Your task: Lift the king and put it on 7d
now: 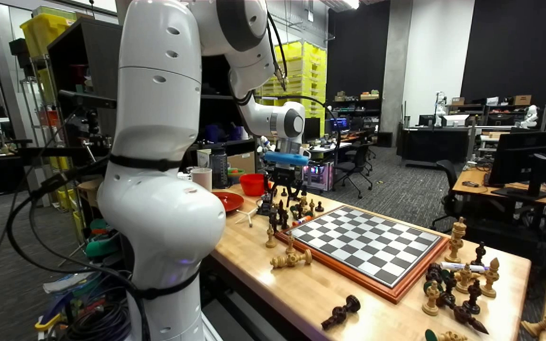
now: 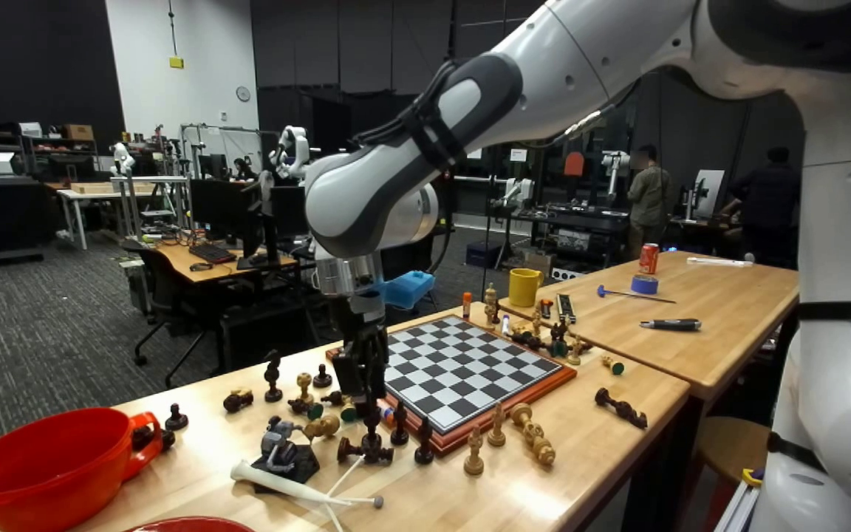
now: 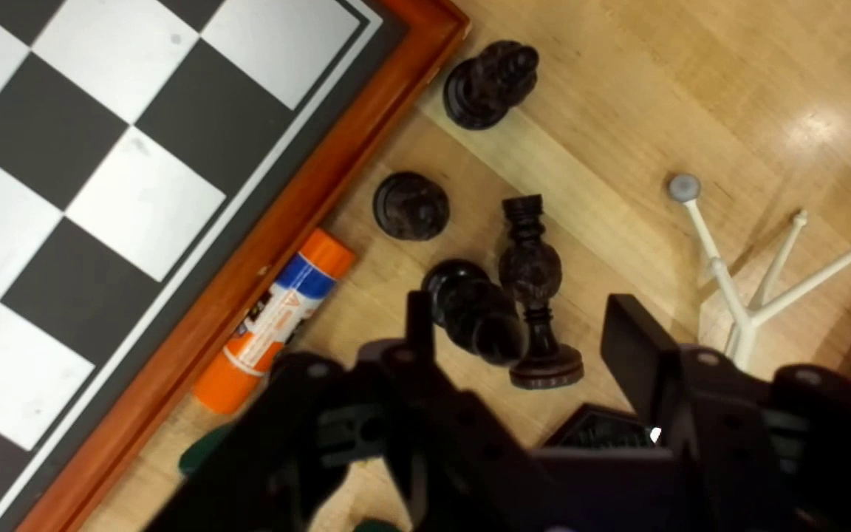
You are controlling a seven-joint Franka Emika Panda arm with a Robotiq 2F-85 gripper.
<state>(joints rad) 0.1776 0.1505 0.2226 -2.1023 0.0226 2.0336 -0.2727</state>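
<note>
A tall, slender dark brown piece, most likely the king point(image 3: 473, 307), stands upright on the table; its lower part shows in an exterior view point(image 2: 371, 423). My gripper point(image 3: 518, 325) is open and empty, pointing down over it; it also shows in both exterior views point(image 1: 285, 195) point(image 2: 366, 391). The king's top appears between the spread fingers, nearer the left one; I cannot tell how far below the fingertips it is. A dark piece lying flat point(image 3: 532, 281) is right beside it. The chessboard point(image 1: 339, 268) has no pieces on it; its rim point(image 2: 507, 412) is close by.
Two upright dark pieces point(image 3: 411, 207) point(image 3: 488, 85) stand near the board's corner. A glue stick point(image 3: 270, 318) lies along the rim. A white tripod point(image 3: 728, 288), a figurine on a black base point(image 2: 278, 447) and a red mug point(image 2: 49, 473) are nearby. Several other pieces lie around.
</note>
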